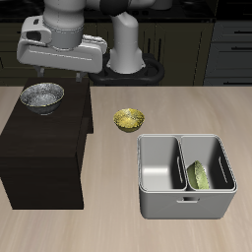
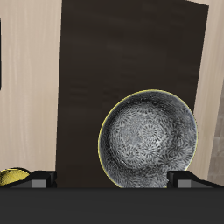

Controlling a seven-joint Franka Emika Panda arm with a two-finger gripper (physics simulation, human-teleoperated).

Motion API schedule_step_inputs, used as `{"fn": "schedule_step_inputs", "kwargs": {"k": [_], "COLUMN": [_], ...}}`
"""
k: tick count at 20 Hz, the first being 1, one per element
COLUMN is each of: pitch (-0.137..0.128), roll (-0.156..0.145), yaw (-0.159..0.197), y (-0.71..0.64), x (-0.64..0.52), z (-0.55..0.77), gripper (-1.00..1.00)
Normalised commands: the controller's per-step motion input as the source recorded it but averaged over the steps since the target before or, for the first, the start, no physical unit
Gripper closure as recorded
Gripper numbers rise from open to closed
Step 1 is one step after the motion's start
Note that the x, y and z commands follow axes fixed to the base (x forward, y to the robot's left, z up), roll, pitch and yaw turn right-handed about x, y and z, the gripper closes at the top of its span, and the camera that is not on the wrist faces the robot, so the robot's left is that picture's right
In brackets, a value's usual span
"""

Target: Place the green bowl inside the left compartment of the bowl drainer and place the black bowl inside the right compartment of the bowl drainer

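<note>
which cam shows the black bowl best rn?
Wrist view: the black bowl fills much of the frame, seen from above, speckled inside and rim clear, on the dark cabinet. Exterior view shows it small, on the cabinet, below the arm.

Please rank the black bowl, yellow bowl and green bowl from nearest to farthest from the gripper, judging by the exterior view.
1. Black bowl, on the dark cabinet under the gripper.
2. Yellow bowl, on the table.
3. Green bowl, inside the bowl drainer.
</note>
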Motion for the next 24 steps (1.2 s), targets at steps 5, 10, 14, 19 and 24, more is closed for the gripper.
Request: {"fn": "schedule_step_inputs", "kwargs": {"k": [5,10,14,19,24], "pitch": [0.040,0.043,0.045,0.044,0.035], "roll": [-0.008,0.013,0.034,-0.015,-0.013], "yaw": [-0.021,-0.019,0.013,-0.032,-0.024], "y": [-0.06,0.09,0.12,-0.08,-0.13], "x": [0.06,0.06,0.08,0.06,0.01], "z": [-0.22,-0.21,-0.27,-0.19,-0.12], "gripper": [-1.00,-1.00,1.00,1.00,1.00]}}
